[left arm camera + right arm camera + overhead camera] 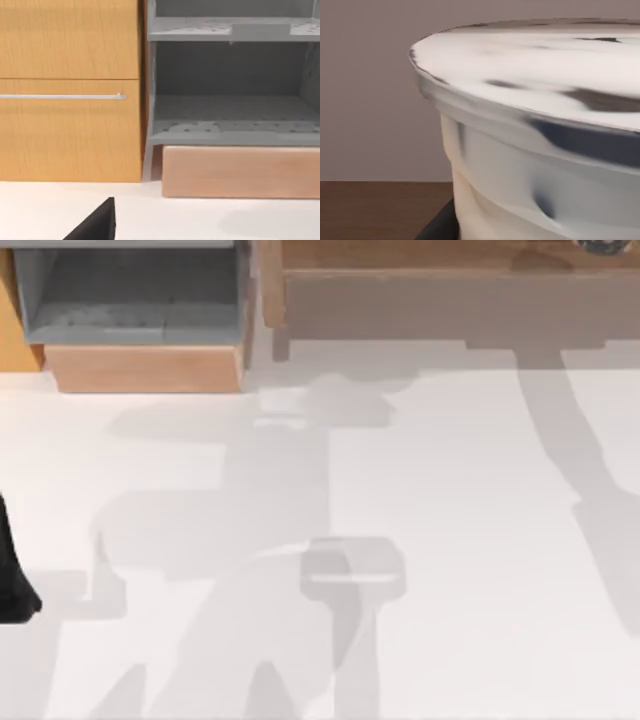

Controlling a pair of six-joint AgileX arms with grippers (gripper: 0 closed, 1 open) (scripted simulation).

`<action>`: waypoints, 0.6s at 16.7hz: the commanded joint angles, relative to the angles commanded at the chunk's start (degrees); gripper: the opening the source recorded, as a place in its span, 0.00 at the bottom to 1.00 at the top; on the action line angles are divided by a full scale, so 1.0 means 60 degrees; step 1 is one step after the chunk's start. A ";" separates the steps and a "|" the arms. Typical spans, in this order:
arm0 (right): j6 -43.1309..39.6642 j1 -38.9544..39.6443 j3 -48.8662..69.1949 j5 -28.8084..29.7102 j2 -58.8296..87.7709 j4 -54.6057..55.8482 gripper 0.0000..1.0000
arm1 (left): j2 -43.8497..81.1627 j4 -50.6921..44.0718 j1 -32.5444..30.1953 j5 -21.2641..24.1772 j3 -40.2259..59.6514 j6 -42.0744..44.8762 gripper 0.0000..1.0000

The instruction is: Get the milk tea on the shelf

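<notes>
Your milk tea (535, 150) sits right against the right gripper's camera, its white flat lid (530, 65) level and the clear wall below it showing creamy drink. Under it lies brown wood, which I take to be the shelf (400, 300); from above, a sliver of the cup's rim peeks in at that ledge's far right end. A dark sliver shows beside the cup's lower wall, likely a finger (437, 227) of the right gripper, but you cannot tell from here whether that gripper is clamped on the cup or spread.

Expect the cup to be thin, smooth and easily dented, and heavy with liquid for its stiffness. Hold it around the middle of the wall, below the lid's rim, with a gentle squeeze, and keep it upright.

Your left gripper (95, 225) is parked low over the floor, facing the grey box (230, 100); its state cannot be told either.
</notes>
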 joint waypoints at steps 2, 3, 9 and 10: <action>0.0000 0.0000 0.0000 0.0000 0.0000 0.0000 0.00 | 0.0000 0.0000 0.0000 0.0000 0.0000 0.0000 1.00; 0.0012 0.0046 -0.0032 0.0016 0.0018 0.0019 0.00 | 0.0000 0.0000 0.0000 0.0000 0.0000 0.0000 1.00; 0.0001 -0.0070 0.0701 -0.0066 0.1062 0.0331 0.00 | 0.0000 0.0000 0.0000 0.0000 0.0000 0.0000 1.00; -0.0002 -0.0101 0.0877 -0.0081 0.1282 0.0405 0.00 | 0.0000 0.0000 0.0000 0.0000 0.0000 0.0000 1.00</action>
